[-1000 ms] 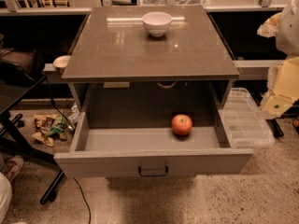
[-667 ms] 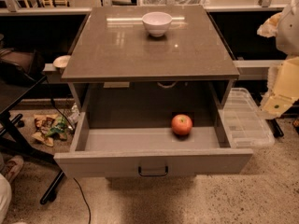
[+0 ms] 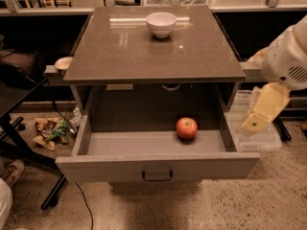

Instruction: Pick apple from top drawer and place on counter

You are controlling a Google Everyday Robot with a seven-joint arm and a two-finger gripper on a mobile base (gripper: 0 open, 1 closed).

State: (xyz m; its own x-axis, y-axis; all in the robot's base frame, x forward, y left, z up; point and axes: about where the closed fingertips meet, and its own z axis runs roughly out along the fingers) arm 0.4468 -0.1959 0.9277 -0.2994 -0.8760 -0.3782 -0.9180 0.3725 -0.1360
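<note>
The apple (image 3: 186, 128), red-orange with a yellowish patch, lies in the open top drawer (image 3: 158, 166), right of its middle and set back from the front wall. The drawer is pulled far out; its black handle (image 3: 157, 176) sits at the centre of the front panel. The glossy brown-grey counter (image 3: 153, 49) forms the cabinet's top above it. My gripper (image 3: 261, 111) hangs as a cream-coloured piece from the white arm (image 3: 288, 56) at the right, outside the drawer's right wall, well right of the apple and well above its level.
A white bowl (image 3: 161, 24) stands at the back middle of the counter. A clear plastic bin (image 3: 261, 138) sits on the floor right of the drawer, under my gripper. Litter (image 3: 53, 131) and black chair legs (image 3: 29, 157) are on the floor at left.
My arm and gripper have moved left from the right edge of the view, toward the drawer's right side. The apple, drawer and bowl have not moved.
</note>
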